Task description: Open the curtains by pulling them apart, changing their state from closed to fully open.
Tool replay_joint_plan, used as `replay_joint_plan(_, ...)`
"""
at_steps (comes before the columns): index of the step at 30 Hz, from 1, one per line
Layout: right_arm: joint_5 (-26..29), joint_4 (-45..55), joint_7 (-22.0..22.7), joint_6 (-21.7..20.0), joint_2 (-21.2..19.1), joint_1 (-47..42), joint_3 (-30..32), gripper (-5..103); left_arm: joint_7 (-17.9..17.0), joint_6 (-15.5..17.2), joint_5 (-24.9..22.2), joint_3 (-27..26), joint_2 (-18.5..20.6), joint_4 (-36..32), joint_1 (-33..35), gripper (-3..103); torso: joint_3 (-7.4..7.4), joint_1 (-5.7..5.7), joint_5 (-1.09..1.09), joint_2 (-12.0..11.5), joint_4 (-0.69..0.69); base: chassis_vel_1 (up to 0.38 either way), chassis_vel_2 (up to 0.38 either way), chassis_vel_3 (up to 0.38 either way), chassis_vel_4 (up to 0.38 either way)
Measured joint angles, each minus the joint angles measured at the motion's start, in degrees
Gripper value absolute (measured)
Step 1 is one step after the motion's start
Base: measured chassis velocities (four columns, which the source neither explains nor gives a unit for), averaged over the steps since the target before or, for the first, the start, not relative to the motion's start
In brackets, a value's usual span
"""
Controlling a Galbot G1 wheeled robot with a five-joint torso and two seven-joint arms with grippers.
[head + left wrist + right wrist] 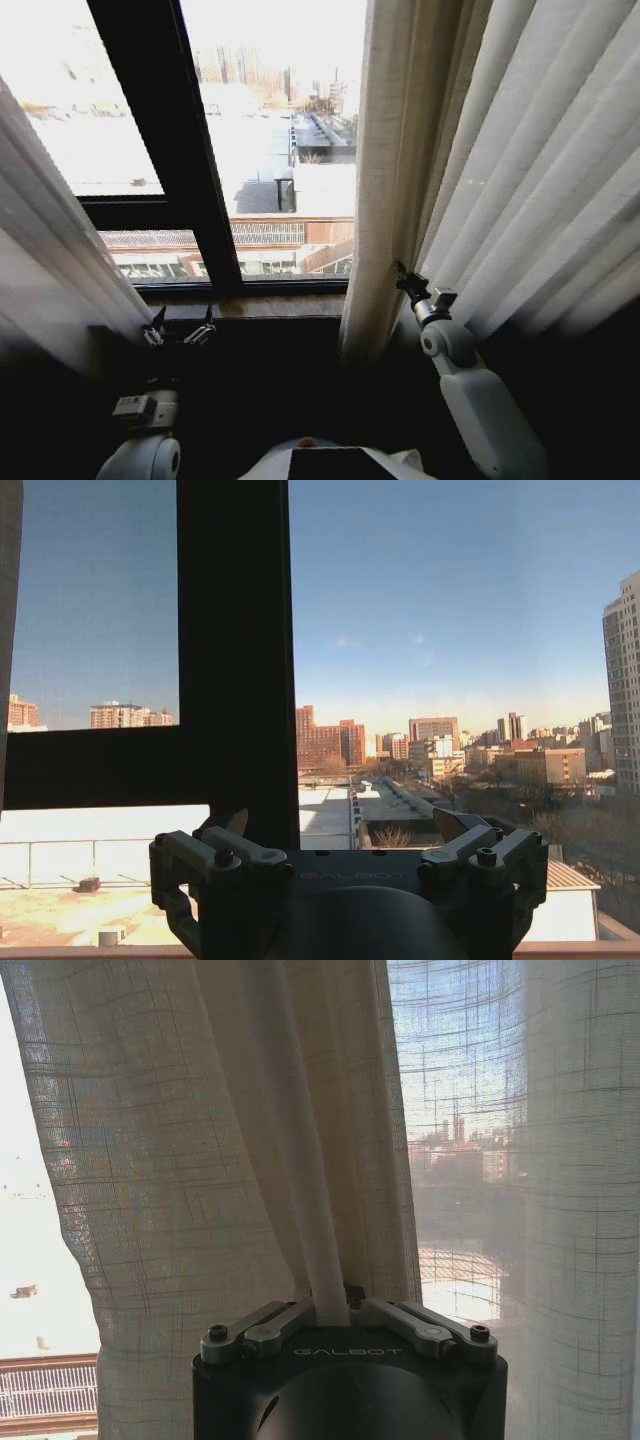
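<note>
1. The right arm reaches up and forward from the lower right of the head view, its white forearm angled toward the window, with the right claw (405, 281) at the inner edge of the right curtain panel (520, 170).
2. In the right wrist view the right claw (330, 1312) has its fingers (268, 1328) drawn in tight on a narrow pleat of that sheer cream fabric, which rises straight up from between them.
3. The rest of the right panel hangs above and to both sides of that claw, gathered in long folds, its edge just to the claw's left.
4. The left arm is held low, its left claw (180, 331) pointing at the window just below the sill (280, 305).
5. In the left wrist view the left claw (345, 830) is spread wide and holds nothing; the dark window frame (235, 650) stands right ahead of it.
6. The left curtain panel (50, 250) hangs to the left of that claw, apart from it.
7. Between the two panels the glass is uncovered.
</note>
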Motion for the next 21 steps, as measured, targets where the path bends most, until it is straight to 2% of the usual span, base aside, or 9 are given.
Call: replay_joint_plan(21,-0.16,-0.49,0.03,0.03,0.14,-0.39,0.40,0,0.01,-0.24,0.02,-0.05,0.14,0.14,-0.15,100,0.00,0.00,-0.01,0.00,0.00,-0.359,-0.362,0.361,0.353)
